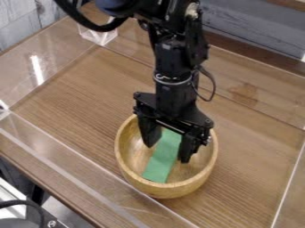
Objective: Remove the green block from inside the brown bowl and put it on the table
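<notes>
The green block (161, 161) leans inside the brown bowl (134, 174), its lower end near the bowl's bottom and its upper end rising between my fingers. My gripper (168, 144) points straight down into the bowl and stands open, one finger (149, 132) on each side of the block's upper part. Whether the pads touch the block I cannot tell. The bowl rests on the wood-grain table (84, 89) near its front edge.
Clear acrylic walls (48, 151) run along the table's edges, the front one close to the bowl. The black arm (173, 44) rises from the bowl toward the back. Bare wood lies left, right and behind the bowl.
</notes>
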`<state>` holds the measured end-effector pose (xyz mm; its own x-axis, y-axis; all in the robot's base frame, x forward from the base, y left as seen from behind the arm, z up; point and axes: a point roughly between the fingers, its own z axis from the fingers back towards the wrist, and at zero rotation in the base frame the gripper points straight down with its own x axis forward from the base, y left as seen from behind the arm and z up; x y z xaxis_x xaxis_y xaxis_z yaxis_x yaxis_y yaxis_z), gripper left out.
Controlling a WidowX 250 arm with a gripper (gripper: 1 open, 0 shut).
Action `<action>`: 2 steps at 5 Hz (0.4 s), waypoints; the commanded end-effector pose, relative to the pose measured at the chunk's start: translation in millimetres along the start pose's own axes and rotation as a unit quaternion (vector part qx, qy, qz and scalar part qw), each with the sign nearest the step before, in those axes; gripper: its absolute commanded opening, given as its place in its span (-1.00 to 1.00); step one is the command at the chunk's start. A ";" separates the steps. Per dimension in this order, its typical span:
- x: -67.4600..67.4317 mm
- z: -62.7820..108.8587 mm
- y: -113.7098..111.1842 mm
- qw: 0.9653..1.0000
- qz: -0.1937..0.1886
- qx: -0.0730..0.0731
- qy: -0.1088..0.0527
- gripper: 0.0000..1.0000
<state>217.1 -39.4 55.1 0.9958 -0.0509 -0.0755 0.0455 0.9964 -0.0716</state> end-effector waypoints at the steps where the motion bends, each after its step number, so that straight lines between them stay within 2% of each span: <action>1: 3.2 -0.2 0.2 1.000 -0.002 -0.003 -0.014 1.00; 2: 2.2 -5.6 0.6 1.000 -0.003 -0.004 -0.015 1.00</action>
<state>214.4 -39.6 44.5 0.9956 -0.0607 -0.0716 0.0553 0.9956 -0.0759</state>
